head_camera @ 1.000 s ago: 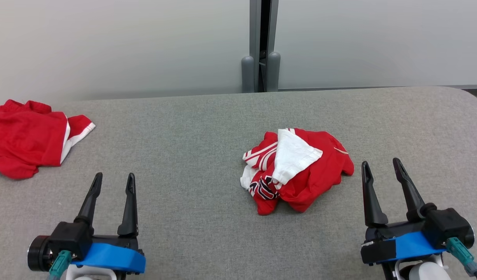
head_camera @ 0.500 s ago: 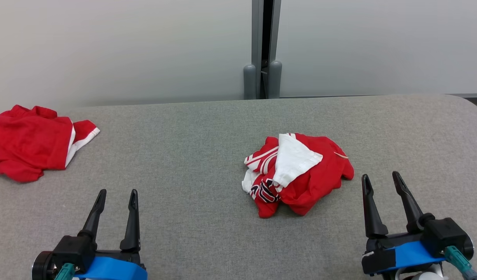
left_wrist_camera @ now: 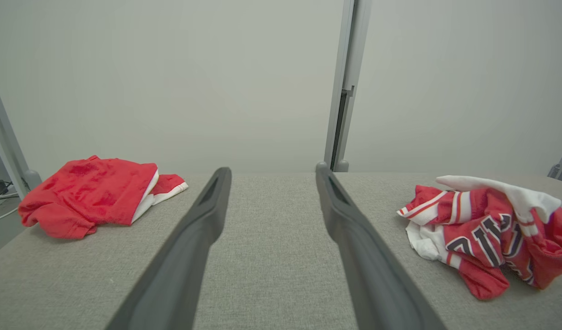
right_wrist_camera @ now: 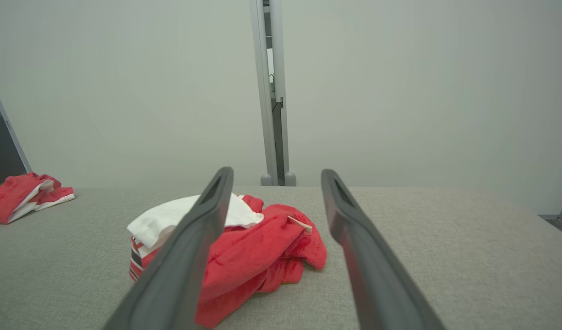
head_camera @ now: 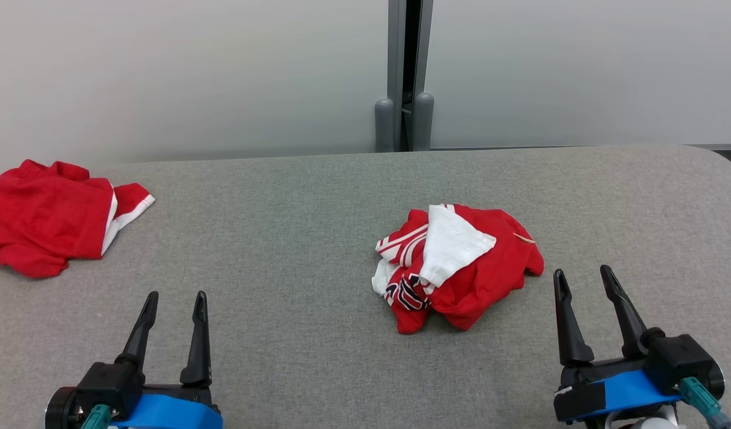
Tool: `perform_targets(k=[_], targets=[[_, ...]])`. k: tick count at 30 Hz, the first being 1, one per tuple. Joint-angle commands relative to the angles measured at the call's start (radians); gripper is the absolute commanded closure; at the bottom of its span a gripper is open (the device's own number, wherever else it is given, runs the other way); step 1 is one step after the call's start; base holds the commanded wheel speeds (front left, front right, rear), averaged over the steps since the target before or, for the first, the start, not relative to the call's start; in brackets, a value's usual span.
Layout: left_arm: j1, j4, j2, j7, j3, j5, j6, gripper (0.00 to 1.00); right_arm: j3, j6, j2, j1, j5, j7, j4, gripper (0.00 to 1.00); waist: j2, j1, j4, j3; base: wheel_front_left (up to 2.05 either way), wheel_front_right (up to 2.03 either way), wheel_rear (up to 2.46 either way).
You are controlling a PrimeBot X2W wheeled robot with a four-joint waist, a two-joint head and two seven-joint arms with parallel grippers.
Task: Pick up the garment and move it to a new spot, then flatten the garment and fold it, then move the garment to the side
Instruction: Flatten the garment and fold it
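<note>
Grey woven fabric covers the bench [head_camera: 294,238], which spans the head view from edge to edge. At its far left lies a red fabric garment with white trim [head_camera: 43,217], loosely doubled over, with the white-edged part pointing toward the centre. Nearer the robot and to the right of that item, the left end effector [head_camera: 177,296] is held over bare bench surface. Its two long dark fingers stand apart with nothing between them, and it touches neither piece of cloth. At the back, a grey vertical post [head_camera: 404,71] divides two pale wall panels just beyond the far bench edge.

Right of centre rests the crumpled red-and-white garment with dark lettering [head_camera: 478,274]. It is a bunched heap with a white panel uppermost, striped trim and lettering on its left side, and a small pale tag at the upper right. It sits on the bench, well apart from the red item at the far left.

The right end effector [head_camera: 582,273] is near the heap's right edge, on the robot's side — fingers spread, empty, clear of the cloth. In the right wrist view the heap lies partly behind that end effector's view-left finger and partly in the gap between the two fingers.
</note>
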Motion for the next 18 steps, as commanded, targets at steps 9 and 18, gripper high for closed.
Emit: perform_targets(k=[9, 18], targets=[[-0.05, 0.027, -0.001, -0.003, -0.062, -0.007, -0.018, 0.0, 0.007, 0.0, 0.0, -0.007, 0.002, -0.001, 0.007, 0.0, 0.0, 0.0001, -0.008, 0.003, 0.0, 0.0, 0.0], [-0.206, 0.134, 0.0, -0.003, -0.298, -0.046, -0.027, 0.0, 0.029, 0.0, 0.0, -0.046, 0.006, -0.001, 0.002, 0.0, 0.0, 0.0001, -0.07, 0.048, 0.0, 0.0, 0.0]])
